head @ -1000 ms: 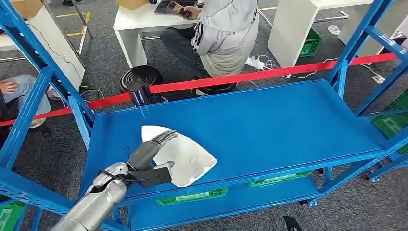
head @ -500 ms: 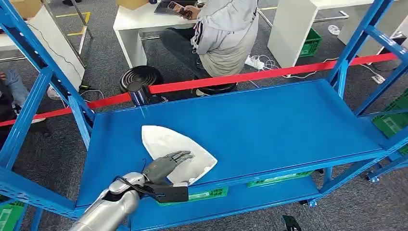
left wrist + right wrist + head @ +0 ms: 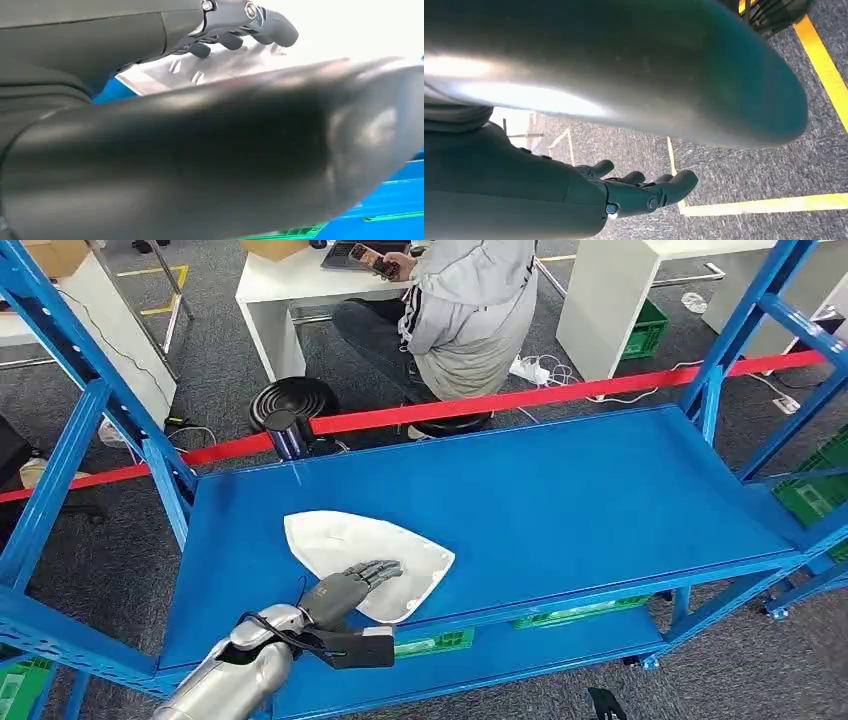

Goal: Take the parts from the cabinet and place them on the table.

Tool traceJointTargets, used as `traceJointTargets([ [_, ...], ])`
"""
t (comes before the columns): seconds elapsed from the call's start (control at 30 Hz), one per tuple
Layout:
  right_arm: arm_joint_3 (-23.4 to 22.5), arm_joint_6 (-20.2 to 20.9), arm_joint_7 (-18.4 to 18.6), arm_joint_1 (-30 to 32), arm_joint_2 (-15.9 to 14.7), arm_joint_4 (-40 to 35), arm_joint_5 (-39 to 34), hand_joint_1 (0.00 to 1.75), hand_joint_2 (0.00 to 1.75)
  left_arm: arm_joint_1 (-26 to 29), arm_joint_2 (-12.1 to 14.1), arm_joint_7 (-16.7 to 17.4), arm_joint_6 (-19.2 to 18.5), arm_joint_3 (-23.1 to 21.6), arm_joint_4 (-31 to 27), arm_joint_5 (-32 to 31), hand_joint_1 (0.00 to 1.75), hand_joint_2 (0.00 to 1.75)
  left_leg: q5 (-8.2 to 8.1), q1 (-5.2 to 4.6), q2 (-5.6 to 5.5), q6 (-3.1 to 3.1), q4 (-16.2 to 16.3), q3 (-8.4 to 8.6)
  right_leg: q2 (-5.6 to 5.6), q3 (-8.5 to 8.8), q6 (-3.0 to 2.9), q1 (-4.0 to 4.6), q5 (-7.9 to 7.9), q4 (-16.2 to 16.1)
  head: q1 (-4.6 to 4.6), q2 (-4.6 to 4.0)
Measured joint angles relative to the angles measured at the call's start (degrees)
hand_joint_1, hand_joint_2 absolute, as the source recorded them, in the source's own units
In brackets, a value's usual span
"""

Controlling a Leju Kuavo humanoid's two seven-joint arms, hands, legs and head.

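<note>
A: White plastic, flat and roughly triangular. We log the part on the blue shelf of the cabinet, close to its front edge, left of centre.

B: Long axis?

A: It runs from the pointed back-left corner toward the blunt end at the right, slanting a little toward the shelf's front lip.

B: And the left hand?

A: Its fingers lie on top of the part's near edge, and the thumb sits below the shelf lip. The left wrist view has the dark fingers over the pale surface, but we cannot tell whether the thumb has closed under the part, so no firm grip is noted.

B: The right hand?

A: It hangs over grey carpet with yellow floor lines, fingers loosely curled, holding nothing.

B: So the left does the lifting.

A: We judge so. The part lies directly under and just ahead of its fingers, and a pull toward the front edge looks the likeliest way off the shelf.
</note>
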Motion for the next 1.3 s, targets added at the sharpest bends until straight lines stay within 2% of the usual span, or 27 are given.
traceJointTargets([
  [0.2, -0.02, 0.00, -0.15, 0.00, 0.00, -0.02, 0.00, 0.00, 0.00, 0.04, 0.00, -0.22, 0.63, 0.00, 0.20, 0.07, 0.00, 0.00, 0.00, 0.00, 0.00, 0.00, 0.00, 0.01, 0.00, 0.00, 0.00, 0.00, 0.00, 0.00, 0.00, 0.00],
  [0.23, -0.02, 0.00, -0.17, 0.00, 0.00, -0.02, 0.00, 0.00, 0.00, 0.09, -0.02, -0.24, 0.83, 0.00, 0.26, 0.15, 0.00, 1.75, 0.00, 0.00, 0.00, 0.00, 0.00, 0.00, 0.00, 0.00, 0.00, 0.00, 0.00, 0.00, 0.00, 0.00],
  [0.87, -0.39, -0.22, -0.33, -0.08, 0.00, 0.00, 0.35, 0.00, 0.00, 0.98, -0.26, -0.28, 3.89, 0.00, 0.48, 1.14, 0.00, 1.75, 0.00, 0.00, 0.00, 0.00, 0.00, 0.00, 0.00, -0.01, 0.00, 0.00, 0.00, 0.00, 0.00, 0.00],
  [1.13, -0.92, -0.20, -0.68, -0.09, 0.00, -0.02, 0.35, 0.00, 0.00, 1.56, -0.52, -0.44, 7.37, -0.02, 0.50, 0.63, 0.00, 1.75, -0.01, 0.00, 0.00, 0.01, 0.00, -0.01, 0.00, -0.02, 0.00, -0.01, 0.00, -0.01, 0.00, 0.00],
  [1.17, -0.94, -0.20, -0.72, -0.09, 0.00, 0.00, 0.35, 0.00, 0.00, 1.64, -0.55, -0.55, 8.05, -0.02, 0.50, 0.57, 0.14, 1.75, -0.01, 0.00, 0.00, 0.00, 0.00, -0.01, 0.00, -0.02, 0.00, -0.01, 0.00, -0.01, 0.00, 0.00],
  [1.2, -0.98, -0.20, -0.72, -0.09, 0.00, -0.02, 0.35, 0.00, 0.00, 1.73, -0.63, -0.59, 8.61, -0.02, 0.50, 0.50, 0.77, 1.75, -0.01, 0.00, 0.00, 0.00, 0.00, -0.01, 0.00, -0.02, 0.00, -0.01, 0.00, -0.01, 0.00, 0.00],
  [1.23, -1.03, -0.22, -0.70, -0.10, 0.00, -0.02, 0.33, 0.00, 0.00, 1.79, -0.72, -0.63, 9.09, -0.04, 0.50, 0.35, 1.75, 1.75, -0.01, 0.00, 0.00, 0.01, 0.00, -0.01, 0.00, -0.02, 0.00, -0.01, 0.00, -0.01, 0.00, 0.00],
  [1.3, -1.16, -0.39, -0.48, -0.11, 0.00, -0.02, 0.31, 0.00, 0.00, 2.14, -0.81, -0.92, 9.86, -0.33, 0.50, 0.02, 1.75, 1.75, -0.01, 0.00, -0.01, 0.01, 0.00, -0.01, -0.01, -0.02, 0.00, -0.01, -0.01, -0.01, 0.00, 0.00],
])
